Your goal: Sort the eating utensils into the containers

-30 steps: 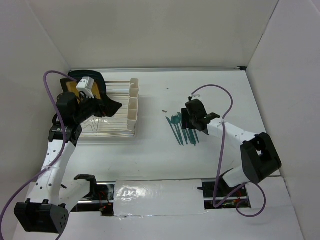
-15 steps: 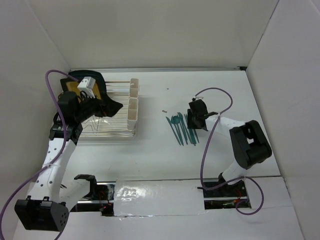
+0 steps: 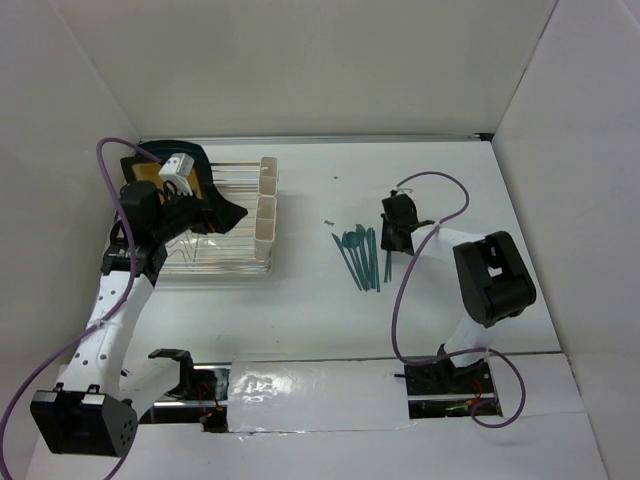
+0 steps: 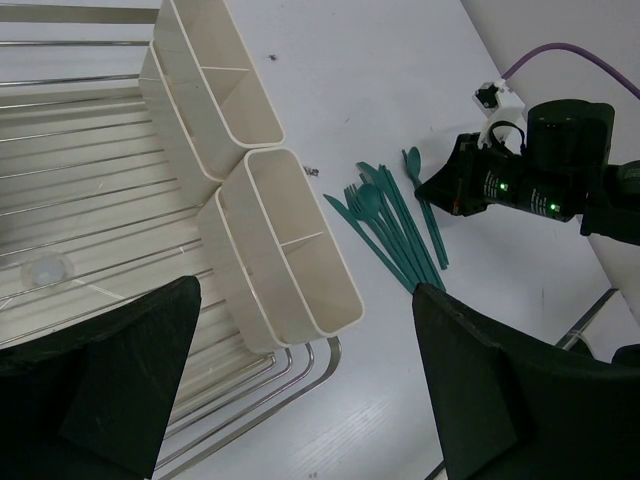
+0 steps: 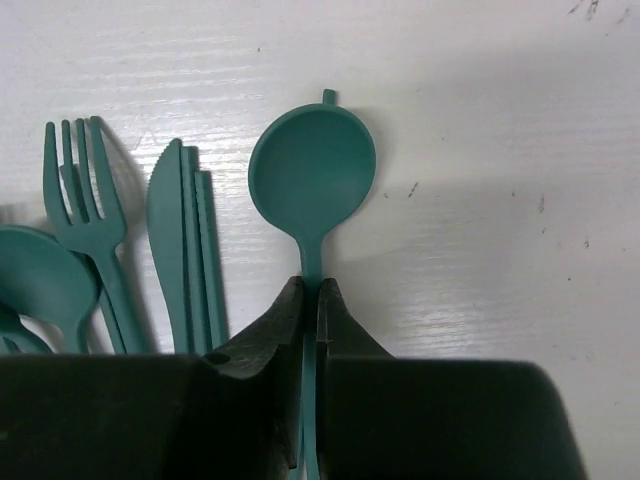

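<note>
The right jaws are pinching the spoon by its handle, its long axis running straight ahead; the containers are sitting well left, beside the wide-open, empty left jaws

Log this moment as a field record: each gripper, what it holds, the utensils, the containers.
right gripper: shut on the handle of a teal spoon
spoon lifted: cannot tell
left gripper: open, empty, above the dish rack
other utensils: loose pile on the table beside the spoon, a fork and a knife among them
containers: two cream divided cups at the rack's edge, no utensils seen inside
</note>
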### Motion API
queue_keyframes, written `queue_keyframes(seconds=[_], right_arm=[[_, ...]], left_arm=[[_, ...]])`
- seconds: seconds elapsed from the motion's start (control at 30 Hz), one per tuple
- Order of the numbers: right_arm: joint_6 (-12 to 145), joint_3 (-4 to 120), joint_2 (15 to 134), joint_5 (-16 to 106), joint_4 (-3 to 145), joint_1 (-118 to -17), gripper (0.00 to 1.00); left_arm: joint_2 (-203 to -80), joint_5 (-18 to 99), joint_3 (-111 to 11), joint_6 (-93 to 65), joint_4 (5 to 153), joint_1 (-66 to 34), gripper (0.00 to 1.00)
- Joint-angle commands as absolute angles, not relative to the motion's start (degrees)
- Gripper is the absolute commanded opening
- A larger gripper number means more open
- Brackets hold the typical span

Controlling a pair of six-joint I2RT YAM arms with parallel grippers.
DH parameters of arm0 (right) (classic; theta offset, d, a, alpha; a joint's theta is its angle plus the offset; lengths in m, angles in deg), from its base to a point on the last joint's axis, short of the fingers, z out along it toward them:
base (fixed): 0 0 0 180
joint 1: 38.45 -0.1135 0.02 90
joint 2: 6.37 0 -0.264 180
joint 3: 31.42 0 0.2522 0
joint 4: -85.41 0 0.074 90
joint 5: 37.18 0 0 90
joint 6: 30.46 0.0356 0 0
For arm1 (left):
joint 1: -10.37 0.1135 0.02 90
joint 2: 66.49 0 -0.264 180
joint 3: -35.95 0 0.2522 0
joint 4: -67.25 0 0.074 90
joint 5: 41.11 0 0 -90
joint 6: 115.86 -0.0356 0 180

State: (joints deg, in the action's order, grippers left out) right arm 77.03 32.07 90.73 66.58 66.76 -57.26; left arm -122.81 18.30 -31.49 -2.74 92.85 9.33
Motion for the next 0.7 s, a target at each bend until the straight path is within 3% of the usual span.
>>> queue_keyframes(seconds=[0.0, 0.03, 0.33, 0.47, 0.57, 0.67], right_arm=[[77.2, 32.2, 92.7, 65.6, 65.5, -56.3, 0.04], [77.4, 32.2, 92.7, 65.6, 65.5, -56.2, 0.00], [78.3, 32.2, 86.1, 59.9, 62.9, -56.4, 0.00], [77.3, 32.2, 83.3, 58.4, 62.3, -56.2, 0.21], [76.9, 32.8, 84.1, 58.4, 61.7, -56.5, 0.18], [76.8, 33.3, 86.0, 58.4, 61.2, -56.6, 0.02]], left_arm=[[-123.0, 16.3, -33.5, -2.3, 90.8, 9.6, 1.00], [-123.1, 16.2, -33.5, -2.3, 90.7, 9.6, 1.00], [-122.6, 15.8, -33.4, -2.4, 90.6, 9.7, 1.00], [-122.6, 15.2, -33.5, -2.5, 90.6, 9.7, 1.00], [-122.5, 15.2, -33.4, -2.6, 90.7, 9.6, 1.00], [-122.3, 15.1, -33.3, -2.5, 90.6, 9.7, 1.00]])
